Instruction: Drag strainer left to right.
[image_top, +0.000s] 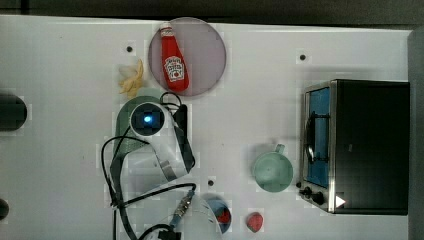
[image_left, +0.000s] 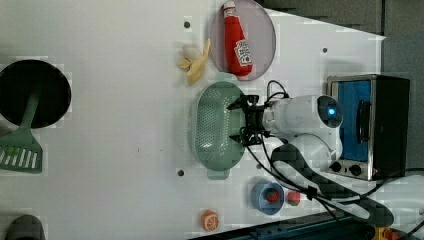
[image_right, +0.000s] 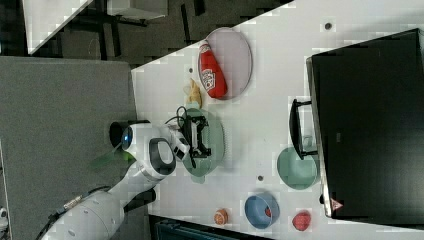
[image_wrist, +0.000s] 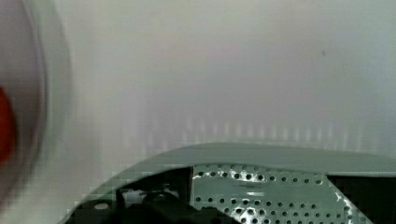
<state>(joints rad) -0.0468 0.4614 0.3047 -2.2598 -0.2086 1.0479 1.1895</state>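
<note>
The strainer is a pale mint-green oval colander lying on the white table just below the plate in the left view. In the top view my arm covers most of it, leaving its rim showing. My gripper is lowered into the strainer at the side nearest the left view's right, fingers spread wide and open with nothing held. The right view shows the gripper over the strainer as well. In the wrist view the strainer's perforated wall and broad rim lie between the dark fingers.
A grey-purple plate holds a ketchup bottle, with a banana beside it. A mint-green mug stands in front of the toaster oven. A blue bowl, a strawberry and an orange sit near the table edge.
</note>
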